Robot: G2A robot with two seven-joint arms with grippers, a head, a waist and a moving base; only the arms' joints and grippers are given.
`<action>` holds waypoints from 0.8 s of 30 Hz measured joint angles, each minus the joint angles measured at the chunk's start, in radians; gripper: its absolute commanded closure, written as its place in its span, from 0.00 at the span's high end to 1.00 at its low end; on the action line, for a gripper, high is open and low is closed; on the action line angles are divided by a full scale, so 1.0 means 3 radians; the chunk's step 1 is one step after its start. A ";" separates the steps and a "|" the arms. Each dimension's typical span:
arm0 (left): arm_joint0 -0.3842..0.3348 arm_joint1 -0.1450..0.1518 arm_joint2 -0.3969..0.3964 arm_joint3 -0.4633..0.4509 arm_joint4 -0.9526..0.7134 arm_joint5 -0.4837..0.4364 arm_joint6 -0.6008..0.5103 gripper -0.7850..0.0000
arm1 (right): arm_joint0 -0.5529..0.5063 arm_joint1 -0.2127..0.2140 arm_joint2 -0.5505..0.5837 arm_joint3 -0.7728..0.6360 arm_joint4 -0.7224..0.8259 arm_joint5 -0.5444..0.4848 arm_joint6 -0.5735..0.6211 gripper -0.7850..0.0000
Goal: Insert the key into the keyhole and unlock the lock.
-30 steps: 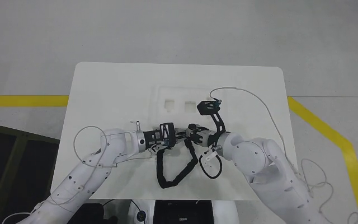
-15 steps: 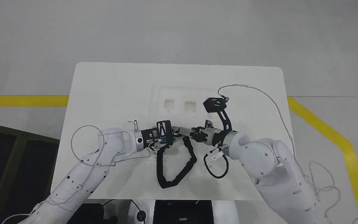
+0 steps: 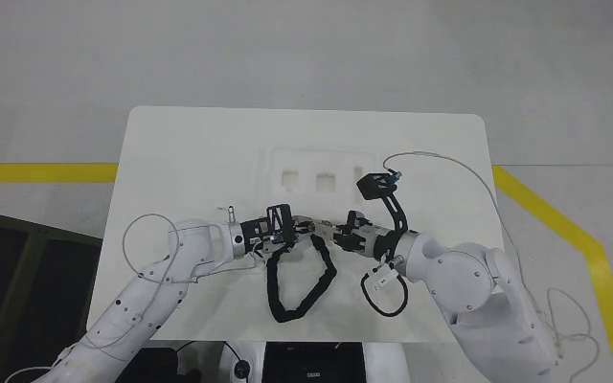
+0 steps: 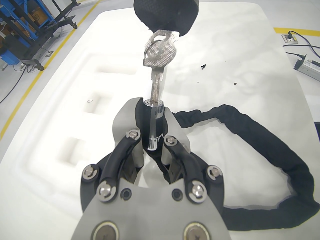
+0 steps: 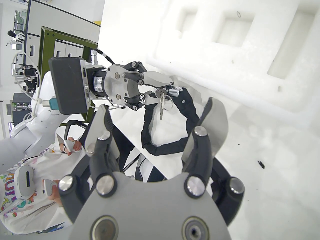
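My left gripper (image 4: 150, 111) is shut on the chrome cylinder of the lock (image 4: 153, 128), held well above the table. A silver key (image 4: 160, 56) stands with its blade in the keyhole, and a second key hangs from its ring (image 5: 162, 111). The lock's black sleeved chain (image 4: 275, 151) trails in a loop over the table toward the near edge (image 3: 299, 287). My right gripper (image 5: 160, 108) is open, a short way back from the key and facing it; one of its black pads (image 4: 165, 3) hovers at the key's head. In the top view the two grippers face each other, left (image 3: 287, 230) and right (image 3: 337, 233).
A white foam tray (image 3: 316, 177) with several rectangular pockets lies just beyond the grippers on the white table (image 3: 172, 144). A few small black crumbs (image 4: 203, 66) lie on the surface. The table's near edge (image 3: 316, 340) runs close behind the chain.
My right arm has drawn back to the right, away from the left gripper. The key stays in the lock. The left gripper has hardly moved.
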 measured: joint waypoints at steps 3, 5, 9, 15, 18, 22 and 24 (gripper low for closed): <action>-0.0001 -0.0004 -0.0001 -0.0003 -0.0001 -0.0008 -0.0003 0.00 | 0.0004 0.0002 -0.0001 0.0019 0.0001 -0.0006 -0.0003 0.02; -0.0004 -0.0007 -0.0001 -0.0005 -0.0007 -0.0009 -0.0018 0.00 | 0.0008 0.0004 -0.0001 0.0026 -0.0001 -0.0006 -0.0005 0.00; -0.0011 -0.0013 0.0000 -0.0015 -0.0010 -0.0019 -0.0029 0.00 | 0.0016 0.0006 -0.0001 0.0037 -0.0002 -0.0001 -0.0006 0.00; -0.0012 -0.0018 -0.0007 -0.0013 -0.0009 -0.0035 -0.0031 0.00 | 0.0021 0.0010 -0.0005 0.0047 0.0005 -0.0012 -0.0008 0.00; -0.0008 -0.0021 -0.0009 -0.0027 -0.0011 -0.0036 -0.0034 0.00 | 0.0027 0.0010 -0.0023 0.0076 0.0003 -0.0018 -0.0019 0.00; 0.0004 -0.0023 -0.0018 -0.0048 -0.0013 -0.0043 -0.0031 0.00 | 0.0049 0.0006 -0.0063 0.0116 -0.0010 -0.0024 -0.0038 0.00; 0.0010 -0.0022 -0.0029 -0.0057 -0.0010 -0.0049 -0.0023 0.00 | 0.0063 0.0004 -0.0089 0.0134 -0.0016 -0.0031 -0.0038 0.00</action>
